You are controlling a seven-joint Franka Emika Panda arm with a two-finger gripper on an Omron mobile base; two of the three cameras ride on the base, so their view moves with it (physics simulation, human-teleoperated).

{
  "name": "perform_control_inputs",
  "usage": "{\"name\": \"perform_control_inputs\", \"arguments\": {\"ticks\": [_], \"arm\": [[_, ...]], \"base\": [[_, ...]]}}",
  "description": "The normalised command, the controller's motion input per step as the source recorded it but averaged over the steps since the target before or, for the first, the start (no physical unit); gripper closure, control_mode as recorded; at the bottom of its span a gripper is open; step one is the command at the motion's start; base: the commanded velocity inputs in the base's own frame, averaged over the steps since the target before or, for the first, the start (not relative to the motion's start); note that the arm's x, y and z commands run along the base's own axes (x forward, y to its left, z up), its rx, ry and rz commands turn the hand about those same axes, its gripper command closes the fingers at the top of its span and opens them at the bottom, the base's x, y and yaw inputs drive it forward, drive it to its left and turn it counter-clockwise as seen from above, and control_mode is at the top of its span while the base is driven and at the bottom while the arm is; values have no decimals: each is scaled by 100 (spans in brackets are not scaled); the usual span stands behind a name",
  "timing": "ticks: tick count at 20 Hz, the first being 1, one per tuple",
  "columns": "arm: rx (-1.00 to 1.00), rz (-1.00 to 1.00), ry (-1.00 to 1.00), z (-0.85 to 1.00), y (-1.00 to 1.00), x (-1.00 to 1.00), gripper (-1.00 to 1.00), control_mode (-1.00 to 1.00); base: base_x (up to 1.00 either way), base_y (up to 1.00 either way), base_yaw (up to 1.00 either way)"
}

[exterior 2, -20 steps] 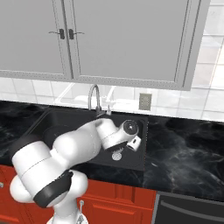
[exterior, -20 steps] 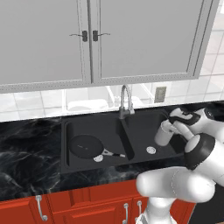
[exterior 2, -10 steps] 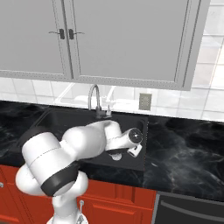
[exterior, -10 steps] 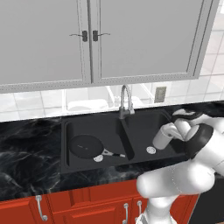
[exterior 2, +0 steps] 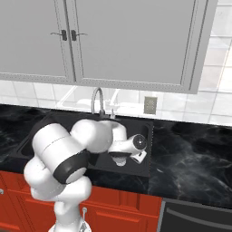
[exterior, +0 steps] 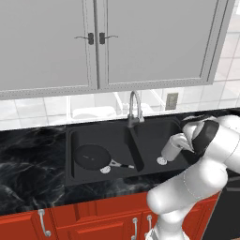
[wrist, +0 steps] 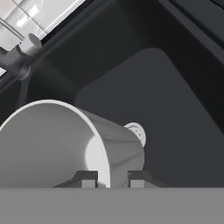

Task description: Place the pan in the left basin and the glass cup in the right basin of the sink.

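Glass cup [exterior: 170, 147]: pale grey opaque tumbler, tilted, clamped at the rim wall between the fingers of the gripper [wrist: 113, 178]; held over the right basin [exterior: 152, 136], above its silver drain [exterior: 161, 161]. Gripper closed tight on the cup's rim.
Frying pan [exterior: 92, 156]: black, flat on the floor of the left basin [exterior: 77, 141], thin handle pointing toward the central divider.
Sink [exterior 2: 142, 131]: matte black, double, set in dark marbled counter [exterior: 28, 154].
Chrome faucet [exterior: 135, 107]: curved, behind the divider.

Glass cup [exterior: 171, 148] in the hand [wrist: 113, 179], now lower, inside the right basin [exterior: 154, 136].
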Motion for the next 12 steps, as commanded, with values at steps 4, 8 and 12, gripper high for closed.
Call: {"name": "perform_control_inputs", "arguments": {"ticks": [4,8,12], "arm": [[0,-1,0,-19,0,21,100,-100],[0,-1,0,-20,0,21,100,-100],[0,-1,0,-27,0,18,100,-100]], "base": [[0,0,0],[0,0,0],[0,0,0]]}}
